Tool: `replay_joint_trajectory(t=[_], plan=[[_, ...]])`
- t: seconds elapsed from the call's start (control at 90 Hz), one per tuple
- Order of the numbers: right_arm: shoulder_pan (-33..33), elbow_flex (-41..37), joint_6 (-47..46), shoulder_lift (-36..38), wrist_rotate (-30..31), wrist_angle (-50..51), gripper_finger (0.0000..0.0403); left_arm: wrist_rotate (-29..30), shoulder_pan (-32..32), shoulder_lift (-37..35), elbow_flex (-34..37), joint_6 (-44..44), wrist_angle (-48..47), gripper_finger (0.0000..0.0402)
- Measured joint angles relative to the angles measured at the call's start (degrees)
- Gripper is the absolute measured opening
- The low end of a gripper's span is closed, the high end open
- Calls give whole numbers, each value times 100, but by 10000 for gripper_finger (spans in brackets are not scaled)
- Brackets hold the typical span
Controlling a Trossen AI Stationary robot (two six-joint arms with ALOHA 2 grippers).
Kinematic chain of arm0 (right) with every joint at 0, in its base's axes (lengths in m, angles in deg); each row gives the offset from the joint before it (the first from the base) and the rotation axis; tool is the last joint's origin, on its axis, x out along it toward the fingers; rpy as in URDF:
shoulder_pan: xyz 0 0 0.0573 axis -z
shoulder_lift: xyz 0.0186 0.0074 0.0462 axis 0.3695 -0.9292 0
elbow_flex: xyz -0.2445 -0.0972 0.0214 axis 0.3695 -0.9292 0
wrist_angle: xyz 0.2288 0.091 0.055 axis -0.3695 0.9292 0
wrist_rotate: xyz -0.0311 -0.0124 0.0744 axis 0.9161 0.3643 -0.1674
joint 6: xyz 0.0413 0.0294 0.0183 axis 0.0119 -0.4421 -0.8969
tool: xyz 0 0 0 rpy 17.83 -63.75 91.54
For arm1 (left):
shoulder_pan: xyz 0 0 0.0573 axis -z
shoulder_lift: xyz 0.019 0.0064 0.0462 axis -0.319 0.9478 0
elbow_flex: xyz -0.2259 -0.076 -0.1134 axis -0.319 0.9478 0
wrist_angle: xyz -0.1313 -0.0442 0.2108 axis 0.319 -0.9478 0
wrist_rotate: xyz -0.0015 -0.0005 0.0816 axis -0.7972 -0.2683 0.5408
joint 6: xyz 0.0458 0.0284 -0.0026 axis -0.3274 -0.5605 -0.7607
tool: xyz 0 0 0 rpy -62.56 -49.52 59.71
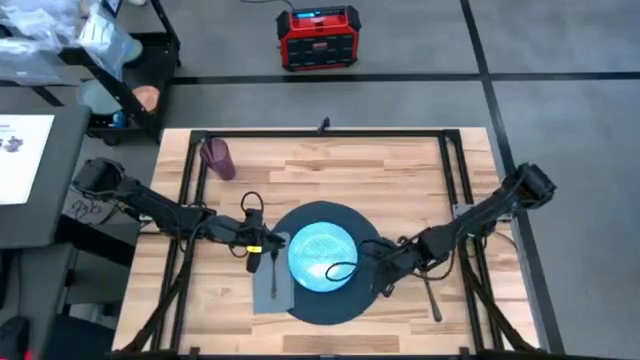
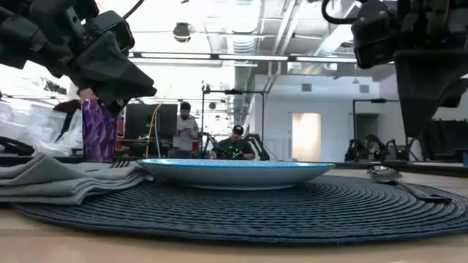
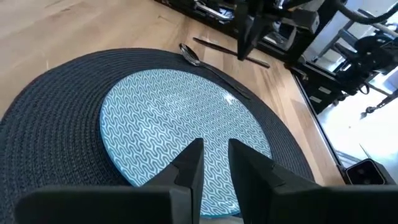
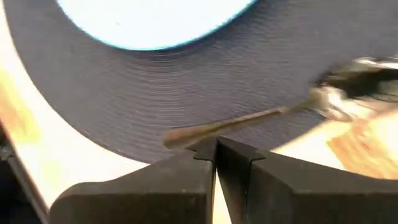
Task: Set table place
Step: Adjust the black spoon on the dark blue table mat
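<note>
High view shows the table [image 1: 400,160], a light wood top with a black rail frame. Near its front edge, a little toward 6 o'clock from the table centre, lies the place [image 1: 325,305], a big round dark mat. The light blue plate [image 1: 322,258] sits on the mat, slightly toward 12 o'clock from the mat's centre.

At 9 o'clock of the plate, a grey napkin [image 1: 268,290] lies partly on the mat's edge, with a dark utensil on it; I cannot tell which kind. The left gripper [image 1: 262,247] hangs above the napkin, just beside the plate rim. In the left wrist view its fingers [image 3: 188,163] stand only a narrow gap apart, with nothing between them.

At 3 o'clock of the plate, the right gripper [image 1: 384,283] is over the mat's edge. In the right wrist view its fingertips [image 4: 216,148] are pressed together, and the handle end of a spoon [image 4: 249,122] lies just in front of them on the mat; whether they touch it I cannot tell. A second utensil [image 1: 431,298] lies on the wood, at 3 o'clock of the mat.

Farther back, at about 11 o'clock, a purple cup [image 1: 218,158] stands upright near the rear left corner.
</note>
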Motion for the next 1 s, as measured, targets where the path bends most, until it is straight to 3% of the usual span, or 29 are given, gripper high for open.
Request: replay_joint_trajectory(t=[0.267, 0.4, 0.6, 0.767, 1.0], plan=[[-1030, 0, -2108, 164, 1140, 1343, 0, 25, 105, 0, 0, -15, -1, 56], [-1797, -179, -3549, 155, 1678, 1387, 0, 29, 105, 0, 0, -17, 2, 56], [-2608, -1169, -5298, 282, 1913, 1029, 0, 100, 105, 0, 0, -39, 7, 56], [-2506, -2089, -4983, 1087, 2463, 169, 0, 118, 105, -1, 0, -36, 62, 56], [-1468, -2533, -2660, 2331, 2335, -236, 0, 371, 105, -2, 0, -24, 68, 56]])
